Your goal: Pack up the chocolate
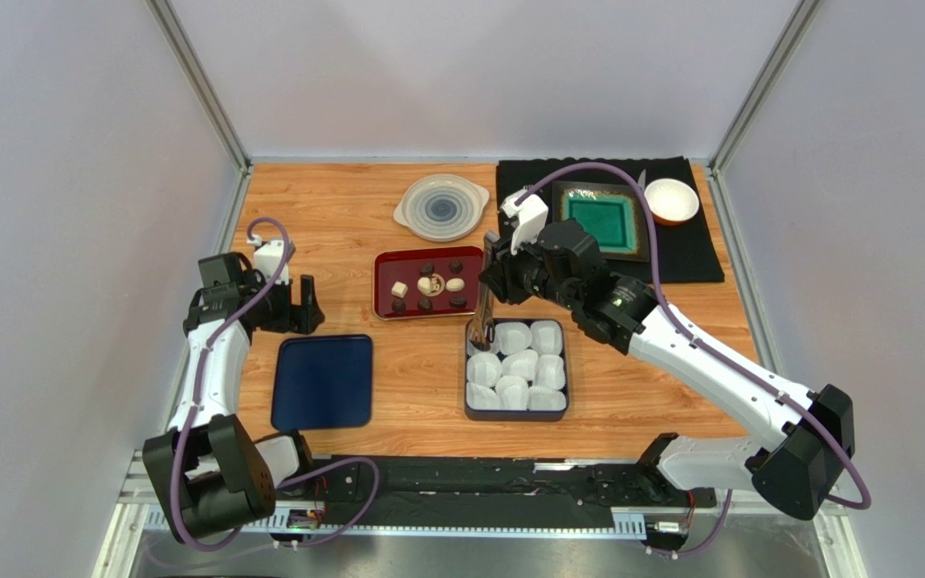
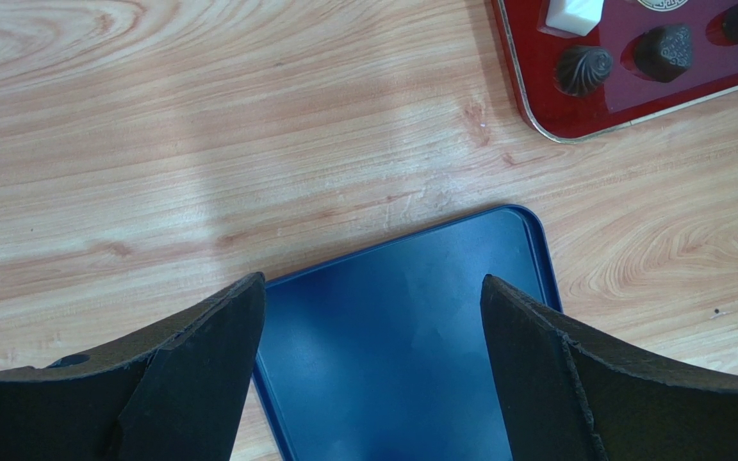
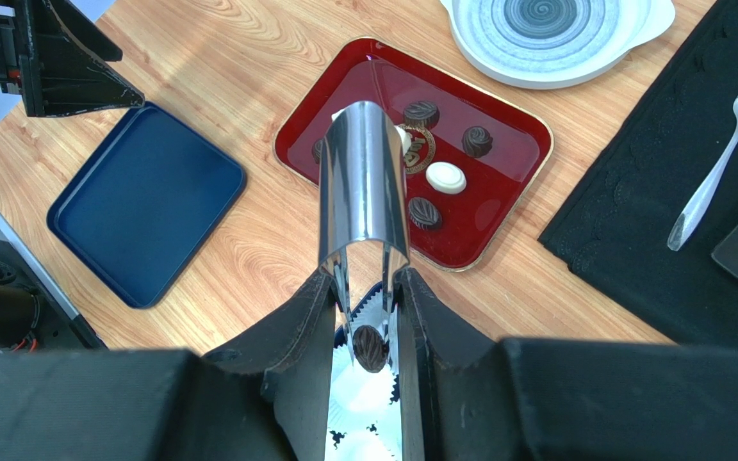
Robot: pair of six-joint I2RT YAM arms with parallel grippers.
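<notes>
My right hand is clamped on the metal tongs, whose tips pinch one dark chocolate over the far left corner of the box of white paper cups. The other pieces lie on the red tray. My left hand hangs with its fingers apart above the blue tray on the desk

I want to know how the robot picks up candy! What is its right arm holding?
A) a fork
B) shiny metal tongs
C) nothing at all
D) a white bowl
B: the right gripper is shut on shiny metal tongs, while the fork lies on the black mat.
</notes>
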